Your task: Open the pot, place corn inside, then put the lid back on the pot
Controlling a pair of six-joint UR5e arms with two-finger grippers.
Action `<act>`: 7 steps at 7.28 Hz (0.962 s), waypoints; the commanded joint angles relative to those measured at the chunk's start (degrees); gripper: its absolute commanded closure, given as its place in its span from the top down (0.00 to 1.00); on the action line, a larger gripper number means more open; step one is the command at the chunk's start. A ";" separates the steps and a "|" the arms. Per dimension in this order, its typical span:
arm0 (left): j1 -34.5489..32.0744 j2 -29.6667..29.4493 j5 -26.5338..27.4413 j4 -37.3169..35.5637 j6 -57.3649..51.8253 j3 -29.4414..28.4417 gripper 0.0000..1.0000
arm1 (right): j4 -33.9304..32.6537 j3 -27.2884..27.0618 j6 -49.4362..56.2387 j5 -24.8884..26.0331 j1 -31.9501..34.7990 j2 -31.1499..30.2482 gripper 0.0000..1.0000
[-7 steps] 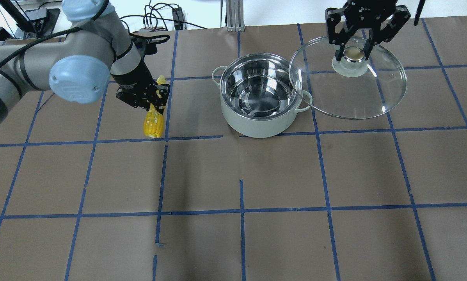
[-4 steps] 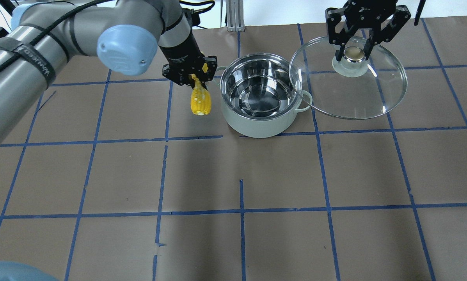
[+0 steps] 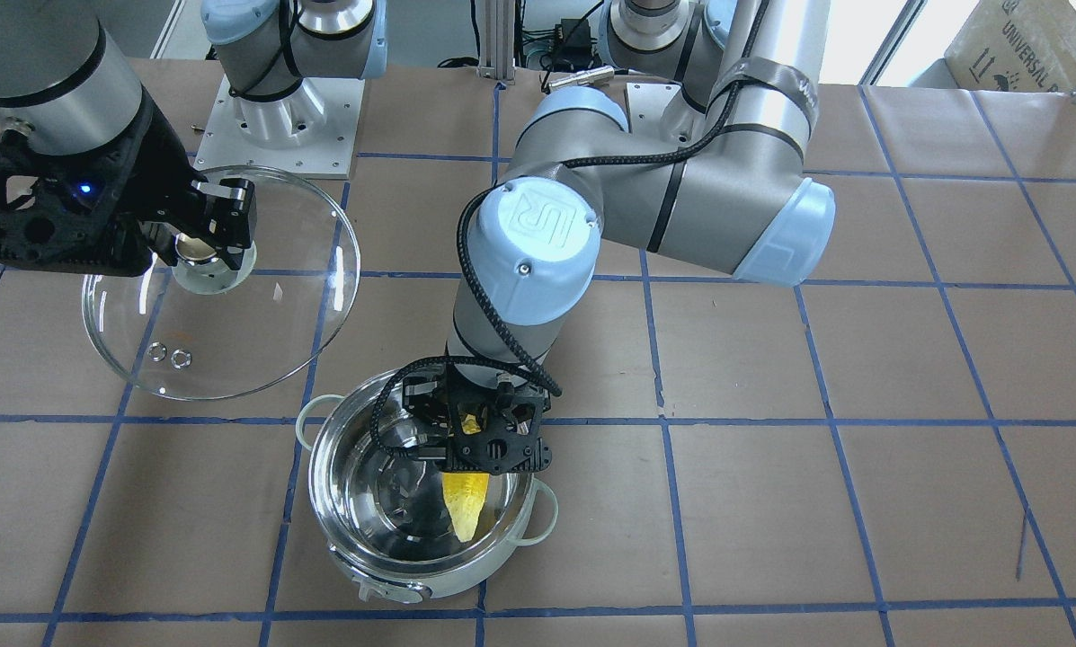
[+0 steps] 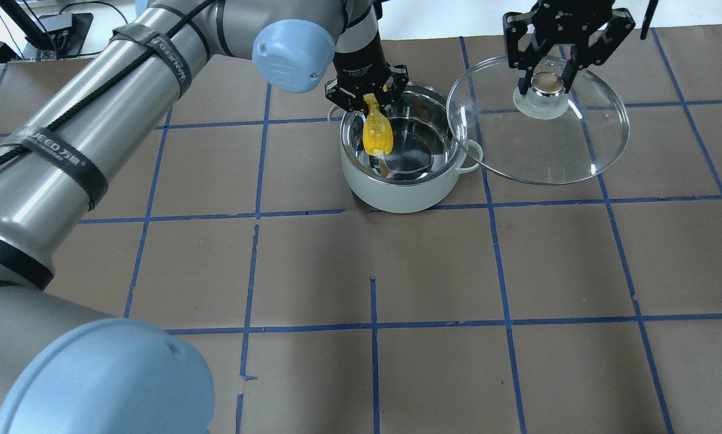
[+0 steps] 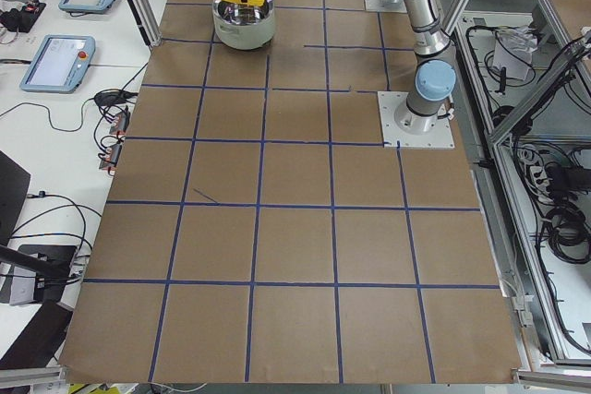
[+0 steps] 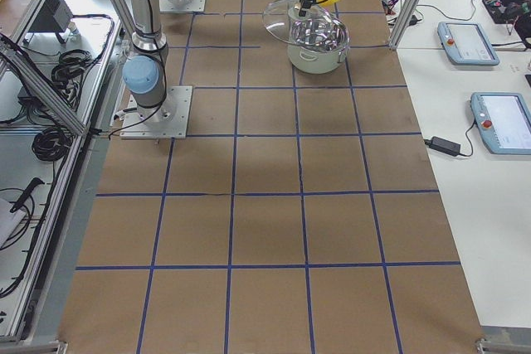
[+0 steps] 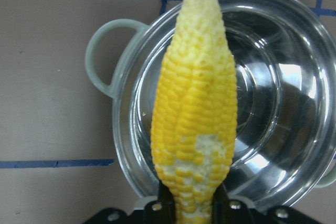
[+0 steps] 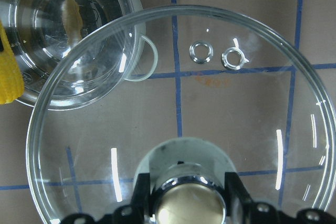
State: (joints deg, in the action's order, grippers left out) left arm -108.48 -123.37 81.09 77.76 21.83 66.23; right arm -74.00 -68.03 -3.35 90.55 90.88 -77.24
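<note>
The open steel pot (image 4: 433, 181) (image 3: 358, 467) stands at the table's far middle. My left gripper (image 4: 368, 99) (image 3: 479, 454) is shut on the yellow corn (image 4: 377, 134) (image 3: 466, 503) (image 7: 194, 119) and holds it point-down over the pot's left half, above the bowl. My right gripper (image 4: 547, 78) (image 3: 198, 250) is shut on the knob of the clear glass lid (image 4: 578, 150) (image 3: 232, 359) (image 8: 178, 103), held in the air to the right of the pot, its edge overlapping the pot's right handle. The pot also shows in the right wrist view (image 8: 63, 30).
Brown paper with a blue tape grid covers the table (image 4: 373, 271). My left arm (image 4: 125, 90) stretches across the table's left side. Arm bases (image 3: 277, 117) sit at the table's robot side. Tablets (image 6: 481, 80) lie on a side bench.
My left gripper carried the corn from the table's left, rightwards, to above the pot's opening. The right gripper and lid have not moved.
</note>
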 commanded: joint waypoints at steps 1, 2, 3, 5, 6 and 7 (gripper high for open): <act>-0.24 -1.43 0.21 -0.07 -0.12 -0.84 0.13 | 0.00 0.00 0.01 -0.19 0.00 0.07 0.29; -0.24 -2.65 0.21 -0.16 -0.21 -1.10 0.14 | 0.00 0.00 0.01 -0.02 0.00 -0.01 0.29; -0.33 -3.62 0.30 -0.16 -0.12 -0.93 0.21 | 0.00 0.00 0.01 -0.02 0.00 -0.01 0.29; -0.42 -4.33 2.57 -0.16 0.14 -0.66 0.99 | 0.00 0.00 0.01 -0.19 0.00 0.07 0.29; -0.42 -4.25 3.37 -0.16 -0.03 -0.75 1.00 | 0.00 0.00 0.01 -0.02 0.00 -0.01 0.29; -0.42 -3.81 3.38 -0.16 -0.30 -0.92 1.00 | 0.00 0.00 0.01 -0.11 0.00 0.07 0.29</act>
State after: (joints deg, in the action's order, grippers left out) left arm -108.88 -127.45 83.93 77.62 21.76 65.43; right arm -74.00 -68.03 -3.34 90.47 90.88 -77.22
